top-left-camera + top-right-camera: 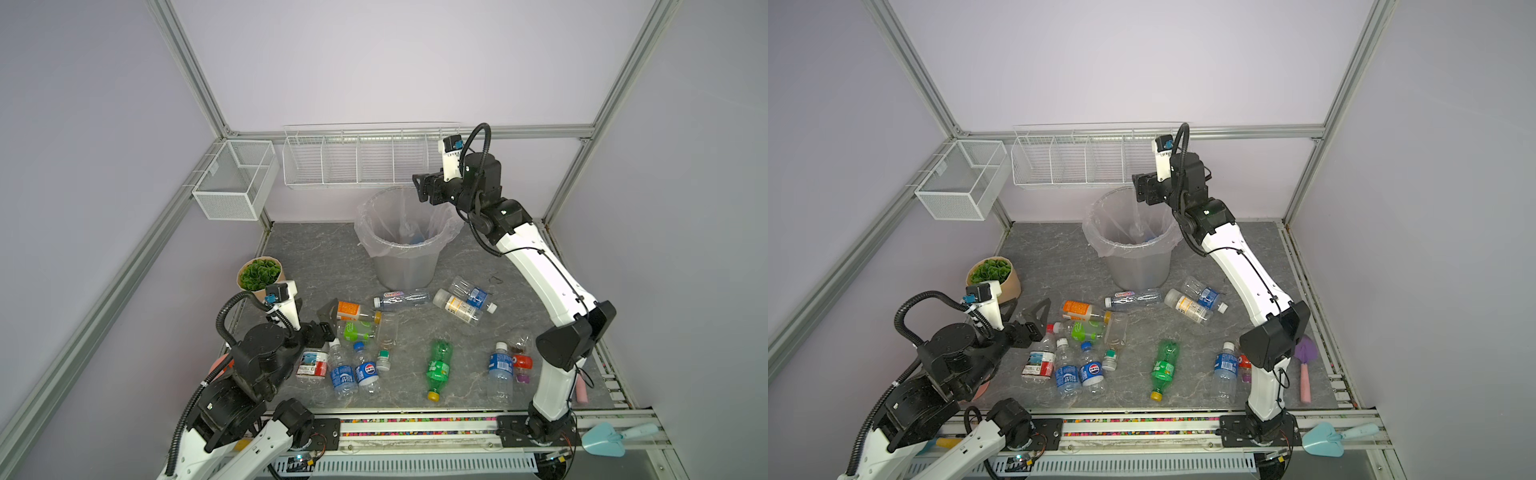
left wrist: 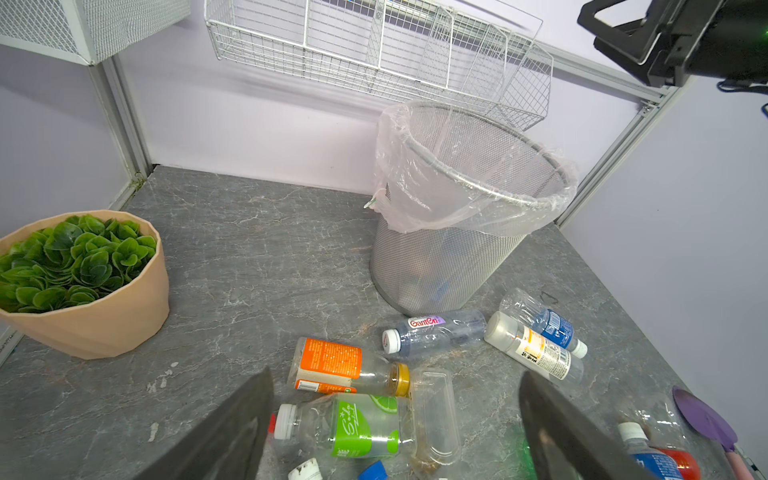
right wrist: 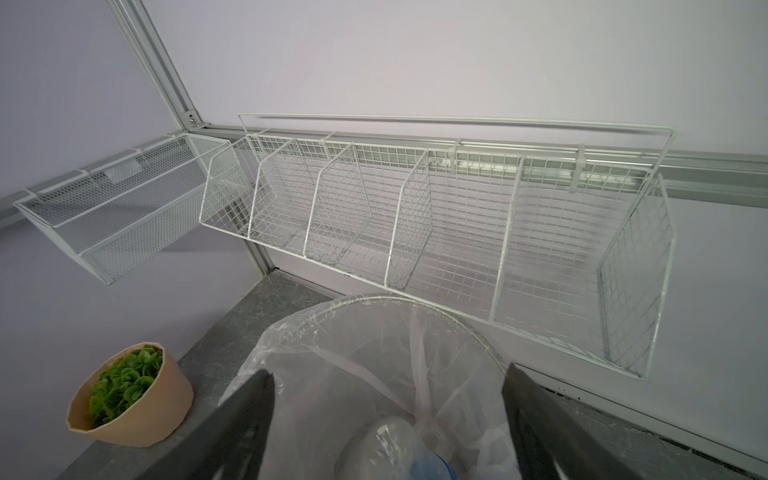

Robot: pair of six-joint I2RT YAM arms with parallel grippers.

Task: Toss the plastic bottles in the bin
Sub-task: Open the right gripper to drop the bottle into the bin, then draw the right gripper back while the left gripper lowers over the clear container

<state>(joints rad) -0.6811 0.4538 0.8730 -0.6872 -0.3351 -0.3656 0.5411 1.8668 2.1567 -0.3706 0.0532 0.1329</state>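
Observation:
The bin (image 1: pixel 405 270) (image 1: pixel 1138 266) stands at the back of the table, lined with a clear bag. My right gripper (image 1: pixel 419 189) (image 3: pixel 386 399) hangs open over its mouth with nothing between the fingers. Below it, a clear bottle with a blue label (image 3: pixel 390 444) lies inside the bag. Several plastic bottles lie on the table in front, among them an orange-labelled one (image 1: pixel 353 311), a green one (image 1: pixel 438 368) and a blue-labelled one (image 1: pixel 500 370). My left gripper (image 1: pixel 1025 311) (image 2: pixel 395 415) is open well above a lime-labelled bottle (image 2: pixel 361 428), touching nothing.
A tan pot with a green plant (image 1: pixel 259 274) stands at the left. White wire baskets (image 1: pixel 365 158) (image 1: pixel 232 183) hang on the back and left walls. A clear plastic tub (image 2: pixel 434 411) lies among the bottles. A purple and pink trowel (image 1: pixel 1306 374) lies at the right.

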